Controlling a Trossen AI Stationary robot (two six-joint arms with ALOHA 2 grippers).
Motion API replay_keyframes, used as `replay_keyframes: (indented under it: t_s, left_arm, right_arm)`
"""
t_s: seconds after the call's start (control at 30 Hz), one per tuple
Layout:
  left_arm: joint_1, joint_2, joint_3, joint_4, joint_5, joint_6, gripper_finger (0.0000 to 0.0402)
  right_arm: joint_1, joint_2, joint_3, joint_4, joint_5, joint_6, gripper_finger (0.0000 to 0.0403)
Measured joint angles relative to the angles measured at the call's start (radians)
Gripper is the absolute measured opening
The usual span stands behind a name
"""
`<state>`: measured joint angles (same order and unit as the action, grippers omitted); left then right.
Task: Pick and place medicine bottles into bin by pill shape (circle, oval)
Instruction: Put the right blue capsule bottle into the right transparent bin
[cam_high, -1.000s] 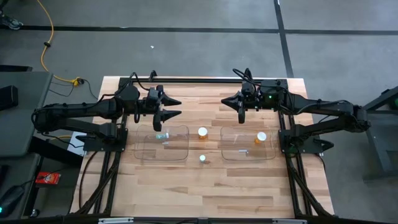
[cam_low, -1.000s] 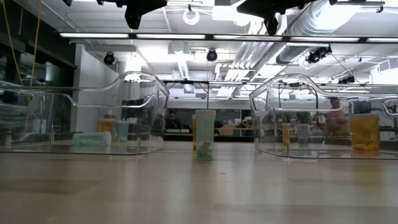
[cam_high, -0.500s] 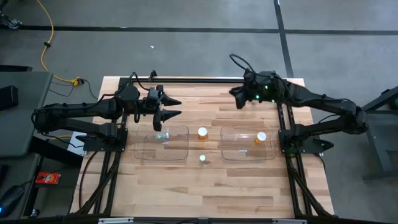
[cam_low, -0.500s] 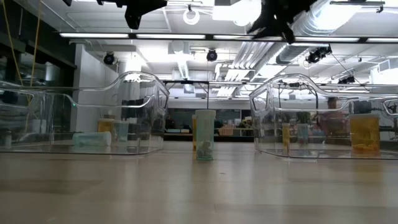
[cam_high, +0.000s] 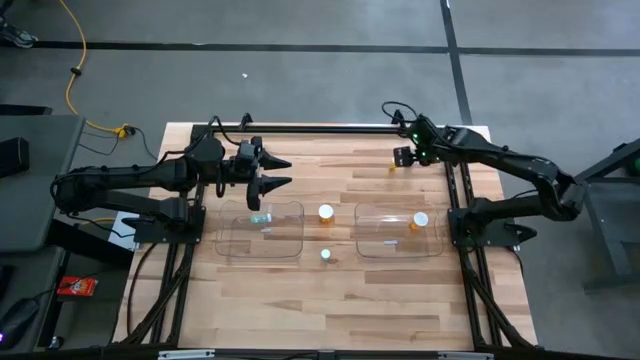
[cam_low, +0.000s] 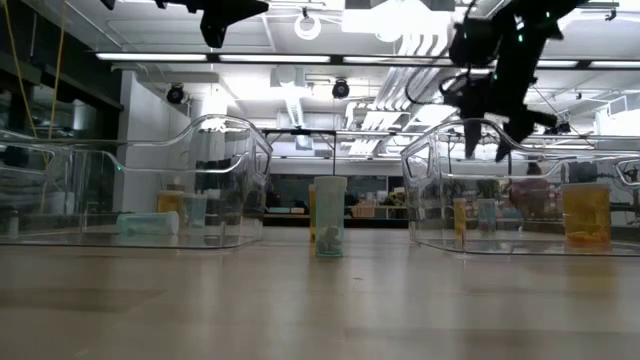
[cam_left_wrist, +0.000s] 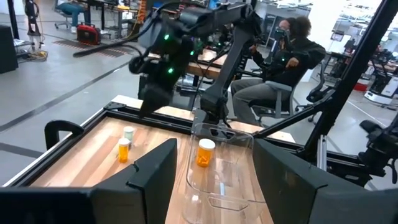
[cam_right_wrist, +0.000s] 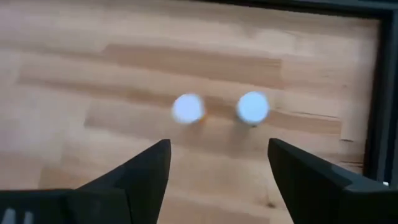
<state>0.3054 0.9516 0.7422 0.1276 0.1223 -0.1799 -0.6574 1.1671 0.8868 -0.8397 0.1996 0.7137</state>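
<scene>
Right end effector (cam_right_wrist: 217, 180), fingers spread, above two white-capped bottles (cam_right_wrist: 188, 108): centre on one cap, descend vertically, avoid its neighbour (cam_right_wrist: 252, 106).

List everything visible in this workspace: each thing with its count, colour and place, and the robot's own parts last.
table: one, pale wood.
left bin: one, clear, mid-table.
right bin: one, clear, beside it.
amber bottle: one, between bins.
pale bottle: one, nearer the front.
teal bottle: one, lying in left bin.
binned amber bottle: one, in right bin.
far bottles: two, amber and pale, near table's back.
people: at least two, seated beyond the table.
left end effector: open, behind left bin.
right end effector: open, over far bottles.
</scene>
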Motion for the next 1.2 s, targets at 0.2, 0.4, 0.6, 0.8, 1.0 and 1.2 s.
replay_keyframes:
  t_s: [0.2, 0.4, 0.6, 0.8, 1.0, 1.2]
  left_arm:
    - [0.000, 0.000, 0.000, 0.000, -0.003, 0.000, 0.0200]
    - [0.000, 0.000, 0.000, 0.000, -0.006, 0.000, 0.0200]
    - [0.000, 0.000, 0.000, -0.001, -0.027, 0.000, 0.0200]
    - [0.000, 0.000, 0.000, -0.004, -0.041, 0.000, 0.0200]
    - [0.000, 0.000, 0.000, -0.004, -0.041, 0.000, 0.0200]
    - [0.000, 0.000, 0.000, -0.004, -0.040, 0.000, 0.0200]
  right_arm:
    - [-0.098, 0.007, -0.116, 0.152, 0.002, 0.037, 0.0251]
    - [-0.130, 0.094, -0.145, 0.227, -0.017, 0.030, 0.0239]
    - [-0.134, 0.191, -0.118, 0.240, -0.006, 0.004, 0.0222]
    - [-0.135, 0.241, -0.116, 0.259, 0.007, 0.004, 0.0202]
    - [-0.135, 0.264, -0.116, 0.294, 0.008, 0.011, 0.0183]
    - [-0.135, 0.264, -0.116, 0.292, 0.008, 0.002, 0.0156]
